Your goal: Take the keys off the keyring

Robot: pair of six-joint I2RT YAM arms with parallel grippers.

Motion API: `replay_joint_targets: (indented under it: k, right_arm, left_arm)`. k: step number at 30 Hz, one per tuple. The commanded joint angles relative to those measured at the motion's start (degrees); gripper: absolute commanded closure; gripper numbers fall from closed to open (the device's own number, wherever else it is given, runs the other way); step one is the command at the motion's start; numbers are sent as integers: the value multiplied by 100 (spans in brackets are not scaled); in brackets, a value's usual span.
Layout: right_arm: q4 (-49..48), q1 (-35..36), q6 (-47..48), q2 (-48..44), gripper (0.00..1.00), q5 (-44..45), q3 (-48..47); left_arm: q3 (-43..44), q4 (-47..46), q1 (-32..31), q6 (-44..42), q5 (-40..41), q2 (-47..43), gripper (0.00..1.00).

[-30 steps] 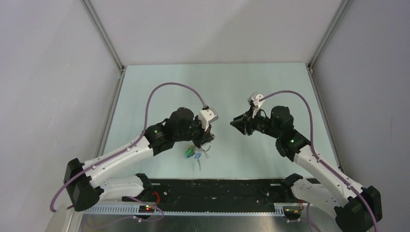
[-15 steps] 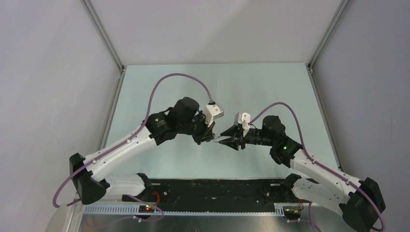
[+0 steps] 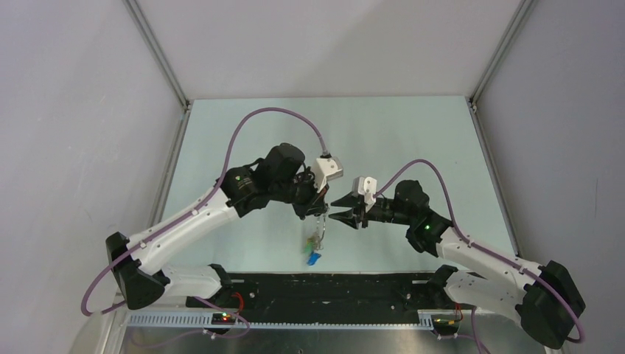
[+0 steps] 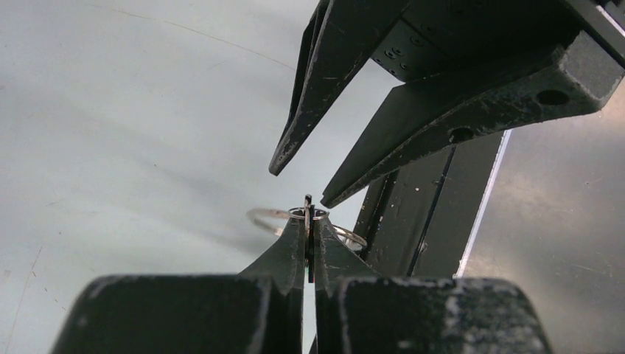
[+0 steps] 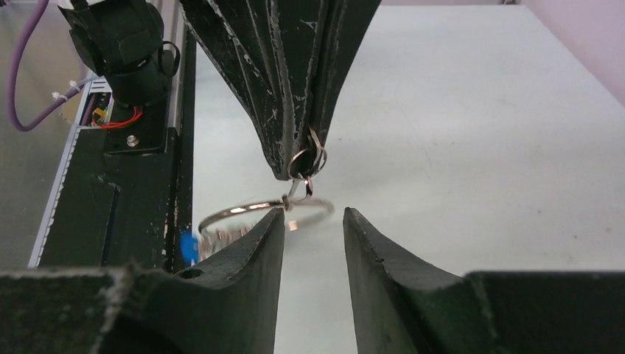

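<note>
My left gripper (image 3: pixel 322 209) is shut on a small silver loop (image 5: pixel 308 158) that links to the keyring (image 5: pixel 236 211). It holds the thin silver keyring in the air, and the keys (image 3: pixel 314 247) dangle below, the blue one (image 3: pixel 315 258) lowest. In the left wrist view the keyring (image 4: pixel 267 215) lies across my shut fingertips (image 4: pixel 298 236). My right gripper (image 3: pixel 331 209) is open and faces the left one tip to tip. In the right wrist view its fingers (image 5: pixel 265 236) stand just in front of the ring, one tip at the ring's near rim. A blurred blue key (image 5: pixel 188 247) shows there.
The pale green table top (image 3: pixel 383 133) lies under both arms. A black rail (image 3: pixel 332 284) with the arm bases runs along the near edge. Grey walls with metal posts (image 3: pixel 158 55) close in the left, right and back.
The left gripper has lifted the bunch a little higher. The right gripper has come in from the right to meet it. The keys now hang lower below the left fingers.
</note>
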State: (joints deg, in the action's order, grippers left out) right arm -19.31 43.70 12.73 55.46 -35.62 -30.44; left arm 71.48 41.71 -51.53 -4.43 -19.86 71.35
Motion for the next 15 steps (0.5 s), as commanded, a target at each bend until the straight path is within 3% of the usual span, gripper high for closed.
replay_joint_targets:
  k: [1,8,12,15]
  right_arm:
    - [-548,113,72,34,60,-32,-6]
    - [-434,158,151,36,68,117,-6]
    - [-424,165,135,26,80,156,-6]
    - [-422,165,110,2,98,173,-6]
  left_arm:
    - [363,-78,-7,-22,-144,-52,100]
    - [460,-60,-11,2,-170,-47,100]
    - [506,-57,-12,-13,-196,-47,100]
    - [503,-37,-7,-14,-157,-79,100]
